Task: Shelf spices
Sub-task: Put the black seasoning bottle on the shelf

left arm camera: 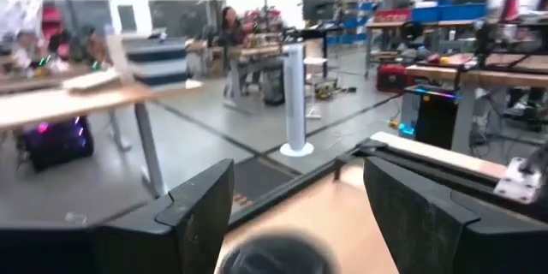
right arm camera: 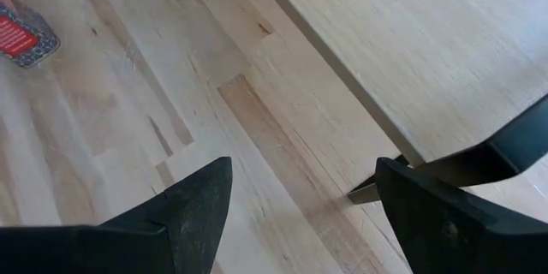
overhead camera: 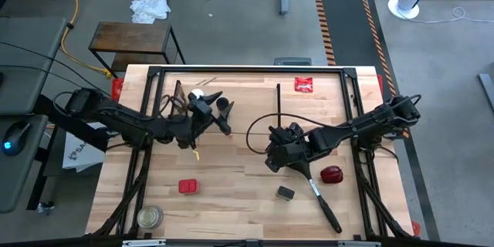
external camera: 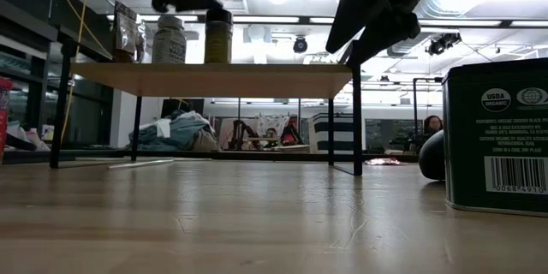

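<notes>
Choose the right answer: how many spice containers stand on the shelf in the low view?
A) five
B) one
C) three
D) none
C: in the low view, three containers stand in a row at one end of the shelf: a clear pouch of brown spice, a white-capped jar and a brown bottle.

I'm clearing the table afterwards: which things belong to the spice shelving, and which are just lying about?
Job: shelf; brown bottle and white-capped jar on it; red square tin; small black box; left gripper above the shelf's jars; right gripper idle mid-table.
Lying about: flat red packet; metal-lidded glass jar.
</notes>
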Action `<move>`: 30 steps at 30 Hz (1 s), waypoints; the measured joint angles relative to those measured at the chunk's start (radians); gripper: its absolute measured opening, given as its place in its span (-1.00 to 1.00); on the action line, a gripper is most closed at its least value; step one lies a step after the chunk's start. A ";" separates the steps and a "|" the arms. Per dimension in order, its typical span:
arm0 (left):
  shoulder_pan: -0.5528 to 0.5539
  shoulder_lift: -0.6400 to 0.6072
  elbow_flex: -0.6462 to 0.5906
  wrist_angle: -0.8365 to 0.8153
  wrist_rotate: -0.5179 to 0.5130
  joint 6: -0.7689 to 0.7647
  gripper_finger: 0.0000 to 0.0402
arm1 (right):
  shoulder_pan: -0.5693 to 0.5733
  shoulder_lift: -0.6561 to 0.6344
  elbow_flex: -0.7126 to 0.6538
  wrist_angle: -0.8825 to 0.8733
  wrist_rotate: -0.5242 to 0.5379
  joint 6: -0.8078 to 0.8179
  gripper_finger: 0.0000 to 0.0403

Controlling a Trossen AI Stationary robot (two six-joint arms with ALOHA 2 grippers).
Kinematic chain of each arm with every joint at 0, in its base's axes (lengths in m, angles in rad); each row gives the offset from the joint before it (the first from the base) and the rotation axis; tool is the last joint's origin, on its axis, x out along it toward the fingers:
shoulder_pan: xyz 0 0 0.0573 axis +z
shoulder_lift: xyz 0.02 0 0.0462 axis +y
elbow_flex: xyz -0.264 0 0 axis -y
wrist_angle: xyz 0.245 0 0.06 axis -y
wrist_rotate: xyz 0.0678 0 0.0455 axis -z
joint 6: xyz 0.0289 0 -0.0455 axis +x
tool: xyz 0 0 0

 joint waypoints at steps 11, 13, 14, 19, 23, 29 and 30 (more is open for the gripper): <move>-0.065 -0.047 0.298 -0.130 0.050 0.249 0.26 | 0.000 -0.010 0.002 0.029 0.012 0.090 0.36; -0.117 -0.083 0.358 -0.304 0.039 0.187 0.17 | -0.004 -0.010 0.002 0.092 0.031 0.120 0.23; -0.144 -0.102 0.386 -0.410 0.017 0.136 0.10 | -0.010 -0.010 0.002 0.131 0.039 0.126 0.13; -0.311 -0.207 0.500 -0.942 -0.107 -0.340 -0.57 | -0.076 -0.010 0.003 0.443 0.052 0.089 -0.75; -0.463 -0.278 0.530 -1.186 -0.211 -0.717 -0.94 | -0.155 0.006 0.006 0.642 0.040 0.078 -0.95; -0.630 -0.287 0.529 -1.277 -0.365 -0.876 -0.99 | -0.276 0.115 0.005 0.787 -0.127 0.098 -1.00; -0.638 -0.288 0.529 -1.277 -0.369 -0.883 -0.99 | -0.282 0.131 0.012 0.783 -0.129 0.107 -1.00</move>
